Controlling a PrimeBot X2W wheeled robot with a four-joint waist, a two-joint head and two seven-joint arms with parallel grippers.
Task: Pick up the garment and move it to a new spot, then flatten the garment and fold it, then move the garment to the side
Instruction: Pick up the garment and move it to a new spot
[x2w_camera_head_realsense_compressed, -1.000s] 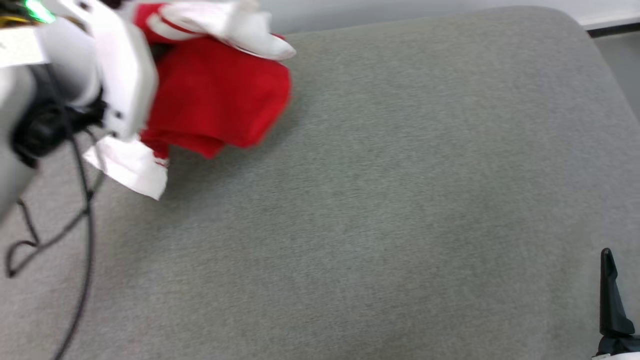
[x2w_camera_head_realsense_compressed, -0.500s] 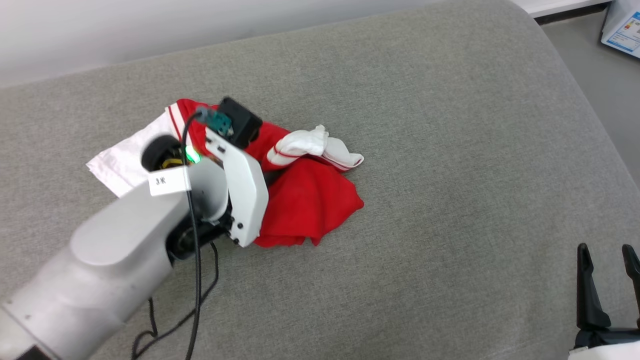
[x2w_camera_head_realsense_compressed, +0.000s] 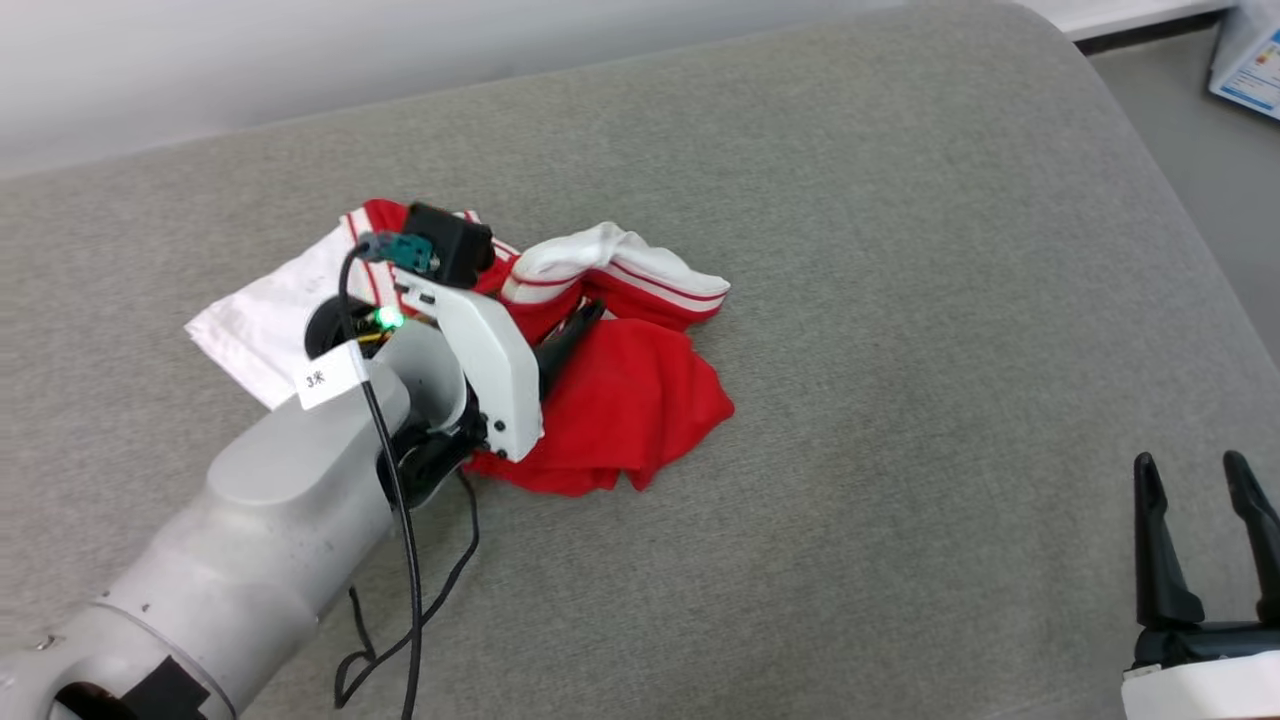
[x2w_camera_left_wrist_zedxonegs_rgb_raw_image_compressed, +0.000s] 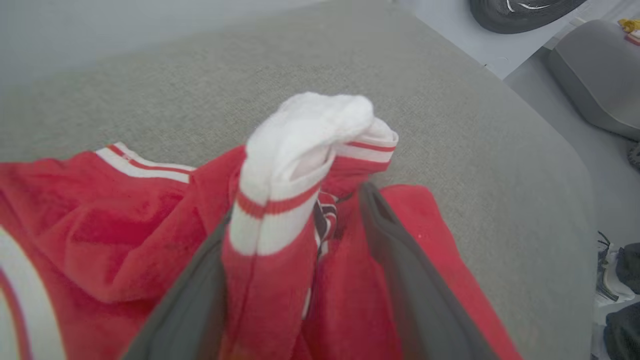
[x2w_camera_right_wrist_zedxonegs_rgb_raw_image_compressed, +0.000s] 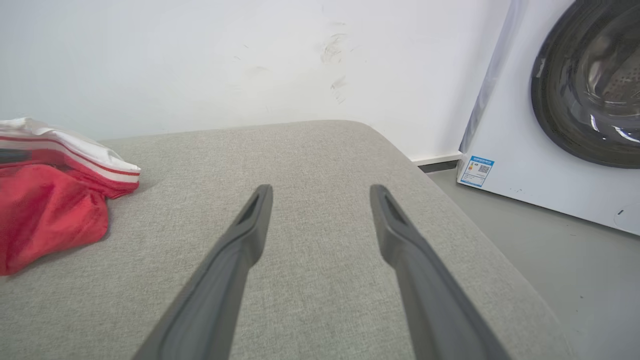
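Left gripper (x2w_camera_left_wrist_zedxonegs_rgb_raw_image_compressed: 299, 206) has spread open around the crumpled, soft red garment (x2w_camera_head_realsense_compressed: 630, 400).

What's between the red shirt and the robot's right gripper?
Just bare grey cushion between the shirt and right gripper, seen in the head view.

On the white tag (x2w_camera_head_realsense_compressed: 329, 378) fixed to the cable (x2w_camera_head_realsense_compressed: 392, 470) along the grey arm (x2w_camera_head_realsense_compressed: 265, 500): a "3" and one small character, too small to tell. On the blue-and-white sticker (x2w_camera_right_wrist_zedxonegs_rgb_raw_image_compressed: 476, 170) low on the washing machine (x2w_camera_right_wrist_zedxonegs_rgb_raw_image_compressed: 520, 165): a QR code and lines of print, too small to read. Among the folds of the shirt (x2w_camera_left_wrist_zedxonegs_rgb_raw_image_compressed: 125, 235): a sliver of black-and-white print (x2w_camera_left_wrist_zedxonegs_rgb_raw_image_compressed: 322, 225), no letter legible.
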